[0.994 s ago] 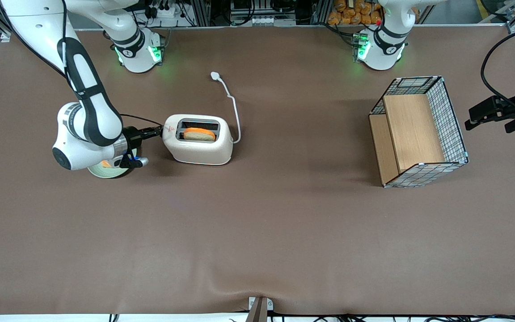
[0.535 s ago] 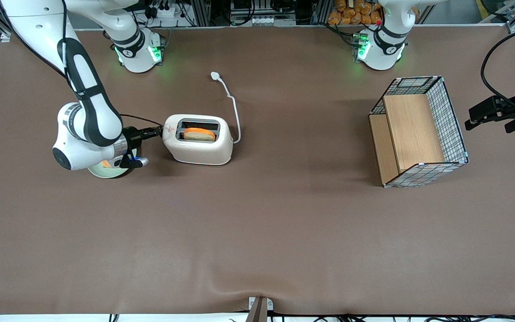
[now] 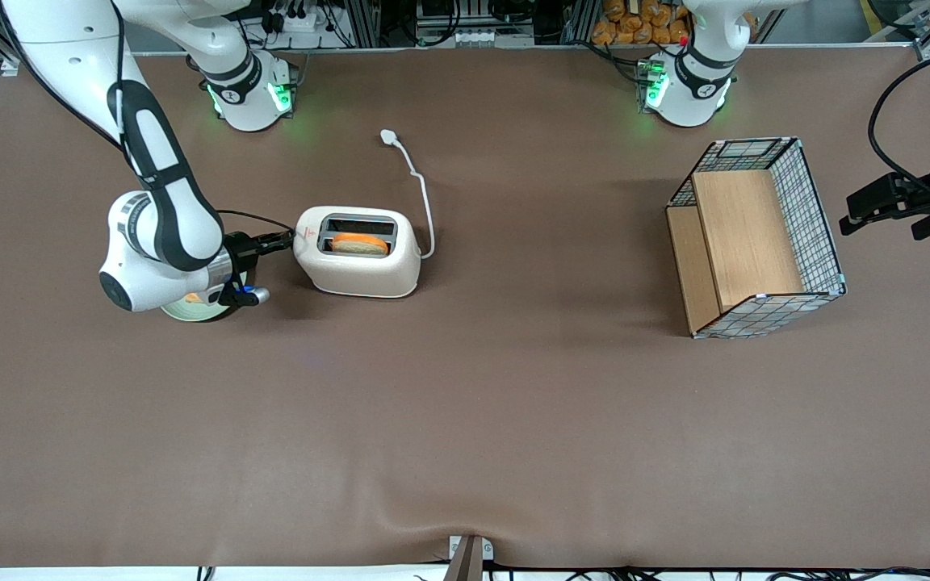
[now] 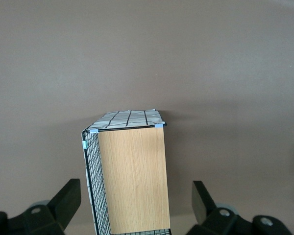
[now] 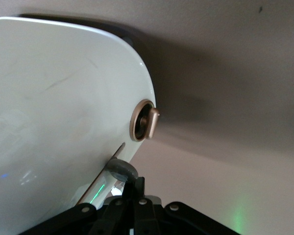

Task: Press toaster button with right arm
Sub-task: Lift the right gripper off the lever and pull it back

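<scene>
Matte brown table (image 3: 513,420) | glossy rounded toaster (image 3: 360,262) | end effector (image 3: 286,238) closed on grey button (image 5: 120,170)

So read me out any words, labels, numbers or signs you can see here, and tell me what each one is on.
Toaster: a small red mark on top, at the end where the gripper sits by the toaster button; too small to read.
Right arm: grey markings on a joint band; unreadable.
Nothing else carries readable text.

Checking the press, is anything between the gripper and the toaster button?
Nothing: in the right wrist view the gripper sits right against the toaster button on the toaster.
</scene>
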Controlling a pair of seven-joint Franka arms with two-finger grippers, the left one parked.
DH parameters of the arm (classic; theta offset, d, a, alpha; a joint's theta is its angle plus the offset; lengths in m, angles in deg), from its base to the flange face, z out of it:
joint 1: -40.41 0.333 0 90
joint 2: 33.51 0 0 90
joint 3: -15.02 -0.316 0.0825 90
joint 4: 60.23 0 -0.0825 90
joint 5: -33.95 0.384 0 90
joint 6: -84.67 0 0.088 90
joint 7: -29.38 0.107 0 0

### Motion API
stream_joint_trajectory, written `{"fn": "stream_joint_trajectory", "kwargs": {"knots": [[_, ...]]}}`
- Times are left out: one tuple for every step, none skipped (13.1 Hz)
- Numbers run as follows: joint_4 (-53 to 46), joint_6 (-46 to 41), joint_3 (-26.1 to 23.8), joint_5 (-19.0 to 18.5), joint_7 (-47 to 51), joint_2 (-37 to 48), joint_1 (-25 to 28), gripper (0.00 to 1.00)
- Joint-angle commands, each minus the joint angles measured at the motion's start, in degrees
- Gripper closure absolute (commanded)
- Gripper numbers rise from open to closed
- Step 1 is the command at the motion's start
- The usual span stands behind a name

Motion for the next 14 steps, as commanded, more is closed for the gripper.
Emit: {"fn": "stream_joint_trajectory", "kwargs": {"knots": [[-1.8,1.9,-0.2,1.2,-1.1,-3.5,-1.0,1.0],[-2.0,2.1,-0.2,1.2,-1.1,-4.0,-1.1,1.0],[-2.0,2.4,-0.2,1.2,-1.1,-4.3,-1.1,1.0],[-2.0,2.5,-0.2,1.2,-1.1,-4.4,-1.1,1.0],[-2.0,2.4,-0.2,1.2,-1.1,-4.3,-1.1,1.0],[-2.0,2.3,-0.2,1.2,-1.0,-4.3,-1.1,1.0],[-2.2,2.2,-0.2,1.2,-0.8,-4.2,-1.0,1.0],[-2.7,1.6,0.1,1.2,-0.7,-3.6,-1.0,1.0],[-2.8,1.2,0.2,1.0,-0.7,-2.8,-1.2,1.0],[-3.2,0.2,0.7,0.6,-0.6,-1.8,-2.0,1.0],[-3.9,-1.8,1.5,0.3,-0.6,-0.8,-2.2,1.0],[-5.1,-3.5,2.9,-0.2,-0.4,0.1,-2.1,1.0],[-6.4,-4.9,4.1,-1.2,-0.4,0.6,-2.1,1.0],[-8.1,-5.5,4.8,-3.2,-0.4,1.4,-2.1,0.85]]}}
